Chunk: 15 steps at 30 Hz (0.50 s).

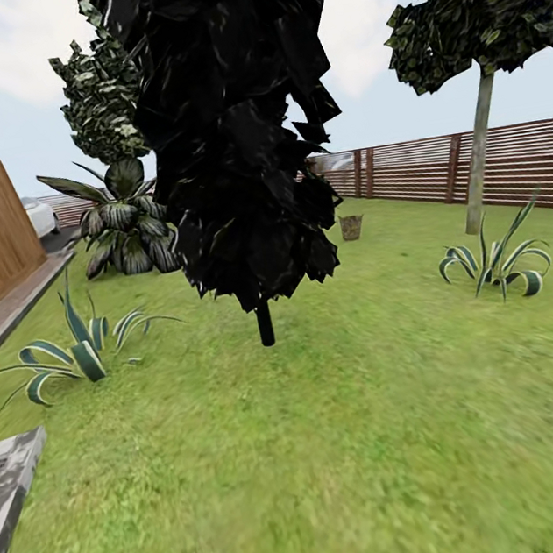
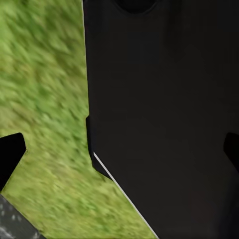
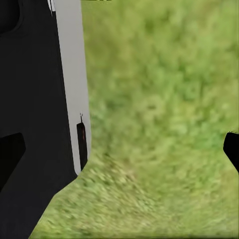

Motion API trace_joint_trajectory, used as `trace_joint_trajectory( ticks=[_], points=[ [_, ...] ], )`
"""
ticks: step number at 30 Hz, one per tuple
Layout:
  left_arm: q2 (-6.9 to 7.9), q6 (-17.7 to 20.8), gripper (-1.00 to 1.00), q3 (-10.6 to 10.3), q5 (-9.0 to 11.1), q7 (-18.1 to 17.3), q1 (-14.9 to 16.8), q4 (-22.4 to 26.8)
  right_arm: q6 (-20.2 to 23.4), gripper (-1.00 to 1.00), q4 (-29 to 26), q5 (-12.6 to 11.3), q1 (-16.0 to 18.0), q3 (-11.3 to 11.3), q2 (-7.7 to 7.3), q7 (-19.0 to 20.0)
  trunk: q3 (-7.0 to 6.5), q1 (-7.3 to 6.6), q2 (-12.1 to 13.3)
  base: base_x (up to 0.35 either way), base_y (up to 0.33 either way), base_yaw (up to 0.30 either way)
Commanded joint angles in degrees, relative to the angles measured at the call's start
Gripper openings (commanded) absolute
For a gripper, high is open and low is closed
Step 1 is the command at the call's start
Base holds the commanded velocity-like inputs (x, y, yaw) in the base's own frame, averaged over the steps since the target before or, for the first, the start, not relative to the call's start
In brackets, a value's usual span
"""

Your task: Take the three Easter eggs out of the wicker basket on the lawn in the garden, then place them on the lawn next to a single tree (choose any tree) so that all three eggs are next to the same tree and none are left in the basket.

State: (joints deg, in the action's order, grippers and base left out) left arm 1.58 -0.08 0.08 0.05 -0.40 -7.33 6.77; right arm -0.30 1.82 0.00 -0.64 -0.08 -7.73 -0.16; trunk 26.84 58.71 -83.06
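Still hunting: wicker basket [image 1: 352, 227] sits far off past the dark bush [image 1: 237, 132]; both grippers look open and empty, so drive over next.

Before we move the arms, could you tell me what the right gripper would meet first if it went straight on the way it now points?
Probably the lawn: between the open right gripper fingertips lies grass alone, with the robot's dark body alongside. Depth is hard to judge.
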Motion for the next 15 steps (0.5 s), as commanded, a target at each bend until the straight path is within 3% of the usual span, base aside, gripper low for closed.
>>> trace_joint_trajectory(
  ticks=[1, 15],
  points=[
    [0.01, 0.0, 1.00, 0.0, 0.0, 0.0, -0.1, 0.1, 0.0, 1.00, 0.0, 0.0, 0.0, 0.0, -0.02, 0.0, 0.03, 0.02, 0.0, 0.246, 0.000, -0.295],
    [0.01, 0.2, 1.00, 0.0, 0.0, 0.0, -0.1, 0.2, 0.0, 1.00, 0.0, 0.0, 0.0, 0.0, 0.00, 0.0, 0.03, 0.02, 0.0, 0.334, 0.000, -0.295]
  ],
)
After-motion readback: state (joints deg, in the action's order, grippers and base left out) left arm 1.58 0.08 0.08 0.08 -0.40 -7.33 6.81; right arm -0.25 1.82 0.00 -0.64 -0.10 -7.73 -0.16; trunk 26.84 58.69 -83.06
